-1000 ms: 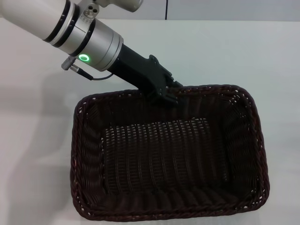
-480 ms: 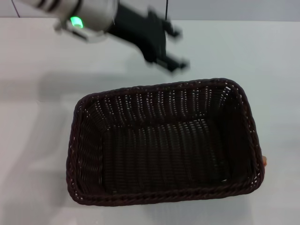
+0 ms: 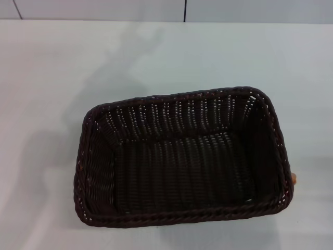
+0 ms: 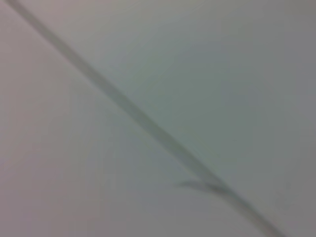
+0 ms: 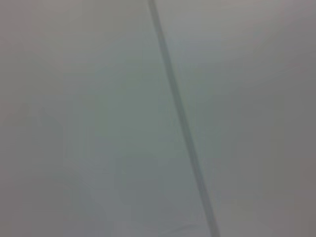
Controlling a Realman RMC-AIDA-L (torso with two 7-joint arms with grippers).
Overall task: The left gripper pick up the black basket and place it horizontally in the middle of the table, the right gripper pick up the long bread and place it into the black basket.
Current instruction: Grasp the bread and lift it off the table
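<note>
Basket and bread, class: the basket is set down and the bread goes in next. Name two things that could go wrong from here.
1. Only an orange sliver of the bread shows past the basket's right wall. The wall hides the rest, so a gripper reaching for it may bump and shift the basket.
2. The basket lies slightly skewed on the table, so a drop aimed near an end could catch the rim.

Neither gripper is in view.

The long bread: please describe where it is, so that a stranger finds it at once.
On the white table lies a large black basket, empty. At its right outer wall, near the front corner, a small orange tip shows: only that much of the long bread shows, the one bright spot.
</note>
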